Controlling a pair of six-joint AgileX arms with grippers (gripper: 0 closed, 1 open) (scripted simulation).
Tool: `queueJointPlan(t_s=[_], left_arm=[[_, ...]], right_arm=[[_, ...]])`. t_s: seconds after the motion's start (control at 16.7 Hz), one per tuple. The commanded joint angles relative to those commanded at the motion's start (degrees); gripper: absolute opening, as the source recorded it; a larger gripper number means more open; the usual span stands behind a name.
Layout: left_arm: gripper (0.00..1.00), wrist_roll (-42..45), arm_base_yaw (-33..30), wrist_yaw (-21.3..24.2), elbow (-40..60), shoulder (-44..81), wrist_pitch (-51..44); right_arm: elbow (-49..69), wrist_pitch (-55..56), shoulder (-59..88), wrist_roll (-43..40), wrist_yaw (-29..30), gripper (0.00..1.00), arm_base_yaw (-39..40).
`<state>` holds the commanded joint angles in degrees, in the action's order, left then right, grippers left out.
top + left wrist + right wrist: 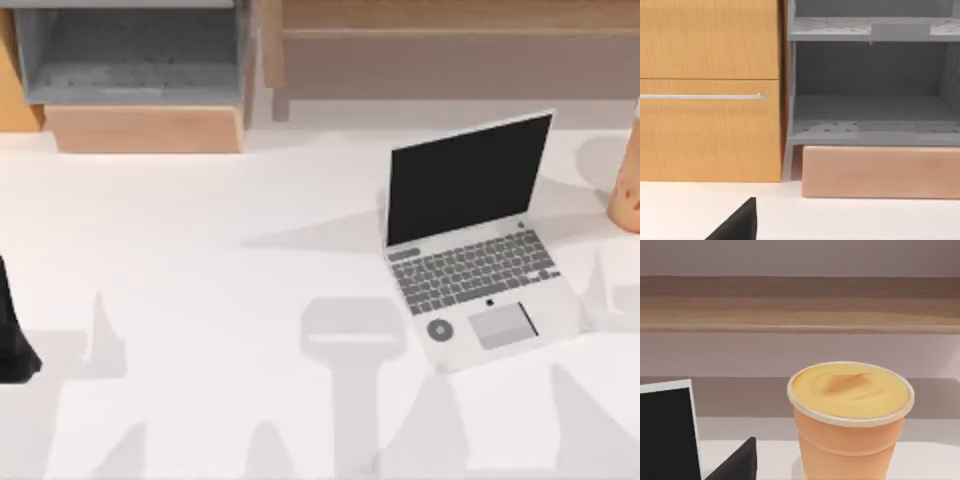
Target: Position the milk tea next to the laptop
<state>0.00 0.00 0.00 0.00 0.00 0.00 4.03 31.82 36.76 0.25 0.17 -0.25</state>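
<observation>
Top view: milk tea [627, 195] cut off at right edge, near laptop [478, 245]; claw states indiscernible.

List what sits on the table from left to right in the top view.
Left arm at the table's left edge → laptop, open and right of centre → milk tea at the table's right edge, apart from the laptop.

No lettering, brand, number or sign can be read anywhere. The laptop [478, 245] has keys too small to make out, and the round dark mark [439, 329] beside its trackpad carries nothing legible.
</observation>
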Motion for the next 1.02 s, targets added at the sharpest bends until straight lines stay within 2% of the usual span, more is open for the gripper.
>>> queueJointPlan(t_s=[0.6,0.84,1.02], left_arm=[[1.00,0.0,0.0,0.0,0.0,0.0,0.0],[1.00,0.0,0.0,0.0,0.0,0.0,0.0],[1.00,0.0,0.0,0.0,0.0,0.0,0.0]], right_arm=[[6.3,45.7,55.7,0.0,0.4,1.00,-0.5],[8.0,57.4,70.1,0.0,0.7,1.00,-0.8],[8.6,61.4,74.8,0.0,0.8,1.00,-0.9]])
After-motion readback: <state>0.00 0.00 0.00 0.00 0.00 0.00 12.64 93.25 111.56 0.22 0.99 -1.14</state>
